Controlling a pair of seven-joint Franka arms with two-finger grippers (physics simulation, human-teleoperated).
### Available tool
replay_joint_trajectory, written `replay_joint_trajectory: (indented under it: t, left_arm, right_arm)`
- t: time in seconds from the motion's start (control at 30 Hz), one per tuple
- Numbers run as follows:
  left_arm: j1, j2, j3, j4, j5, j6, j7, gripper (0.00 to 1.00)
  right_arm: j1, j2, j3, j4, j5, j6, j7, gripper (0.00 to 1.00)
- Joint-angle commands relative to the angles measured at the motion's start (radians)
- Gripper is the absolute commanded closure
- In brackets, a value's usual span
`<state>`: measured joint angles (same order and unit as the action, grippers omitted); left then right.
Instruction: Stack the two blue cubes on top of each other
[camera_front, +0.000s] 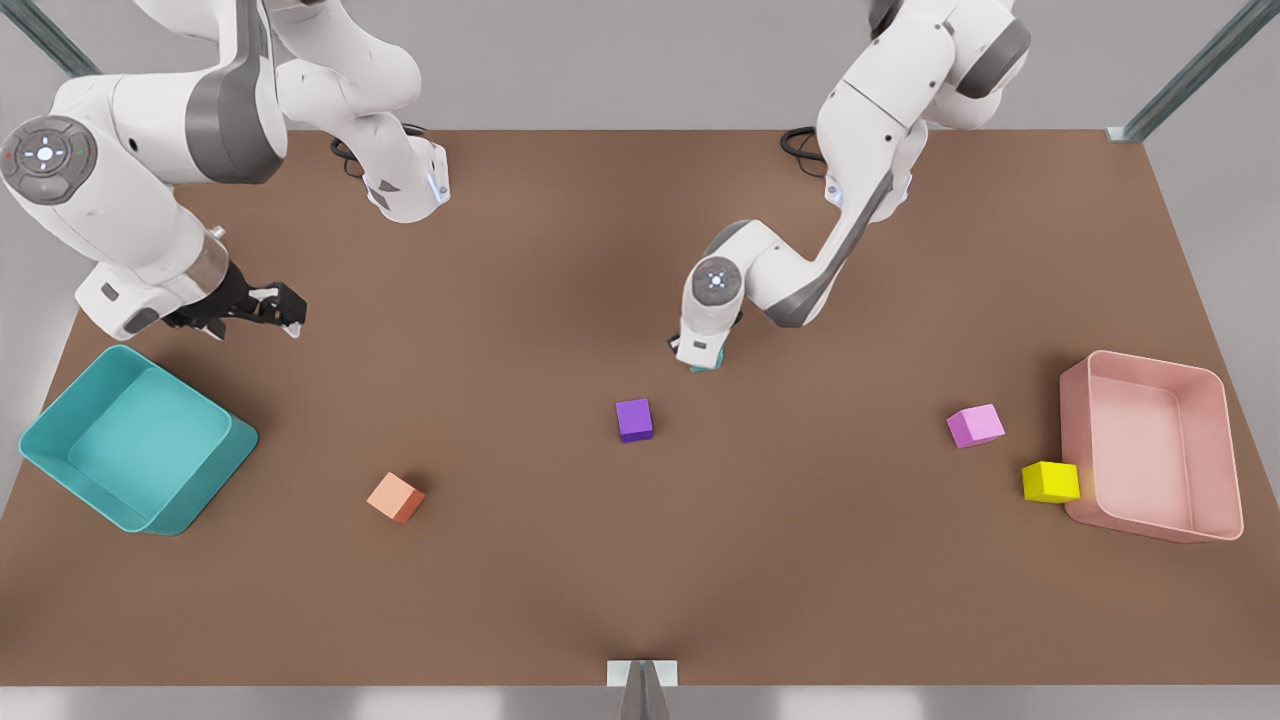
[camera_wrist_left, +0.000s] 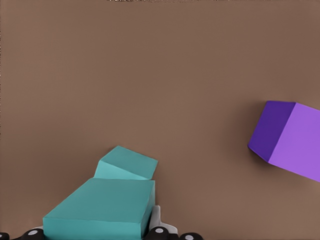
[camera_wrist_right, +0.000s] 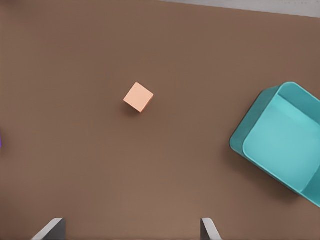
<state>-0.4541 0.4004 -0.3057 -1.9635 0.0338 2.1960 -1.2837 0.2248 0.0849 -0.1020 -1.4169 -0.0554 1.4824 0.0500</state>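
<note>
In the left wrist view, one blue cube (camera_wrist_left: 102, 207) sits close to the camera between the fingers (camera_wrist_left: 156, 216) of my left gripper (camera_front: 705, 357), which is shut on it. The other blue cube (camera_wrist_left: 127, 164) lies just beyond and below it on the table, turned at a slight angle; whether the two touch I cannot tell. In the front view only a teal sliver (camera_front: 707, 364) peeks out under the left hand, mid-table. My right gripper (camera_front: 285, 308) waits open and empty above the front view's left side, its fingertips (camera_wrist_right: 52, 229) wide apart.
A purple cube (camera_front: 634, 419) lies just in front of the left gripper. An orange cube (camera_front: 395, 497) and a teal bin (camera_front: 60, 450) are at the front view's left. A pink cube (camera_front: 975, 425), a yellow cube (camera_front: 1050, 481) and a pink bin (camera_front: 1080, 380) are at its right.
</note>
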Motion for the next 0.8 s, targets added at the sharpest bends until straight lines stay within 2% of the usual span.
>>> replay_joint_trajectory:
  t: [0.0,0.33,0.5,0.53,0.57,0.63,0.67,0.7,0.77]
  left_arm:
    - [0.017,-0.002,-0.018,-0.006,0.003,0.004,-0.083,0.41]
    - [0.035,0.000,-0.021,-0.024,0.003,0.004,-0.086,0.40]
    - [0.037,-0.002,-0.027,-0.038,0.003,0.005,-0.089,0.39]
    - [0.038,-0.002,-0.027,-0.038,0.003,0.005,-0.089,0.34]
    - [0.038,0.000,-0.027,-0.038,0.003,0.005,-0.089,0.22]
    - [0.041,0.002,-0.027,-0.040,0.003,0.005,-0.088,0.22]
    - [0.041,0.002,-0.027,-0.040,0.003,0.005,-0.088,0.15]
    - [0.044,0.002,-0.027,-0.040,0.003,0.007,-0.085,0.00]
    - [0.052,0.002,-0.027,-0.040,0.005,0.007,-0.085,0.00]
  right_arm:
    - [0.002,-0.002,-0.001,-0.007,0.000,0.021,-0.050,0.00]
    - [0.011,0.010,0.007,-0.014,0.002,0.044,-0.045,0.00]
    - [0.090,0.081,0.007,0.032,0.009,0.050,-0.036,0.00]
    - [0.100,0.088,0.007,0.041,0.000,0.053,-0.036,0.00]
    - [0.108,0.095,0.005,0.053,0.002,0.053,-0.036,0.00]
    - [0.111,0.096,0.005,0.053,0.000,0.052,-0.036,0.00]
    - [0.131,0.128,0.005,0.076,-0.011,0.049,-0.044,0.00]
    - [0.134,0.139,0.004,0.118,-0.038,0.041,-0.053,0.00]
    - [0.133,0.142,0.004,0.119,-0.027,0.024,-0.051,0.00]
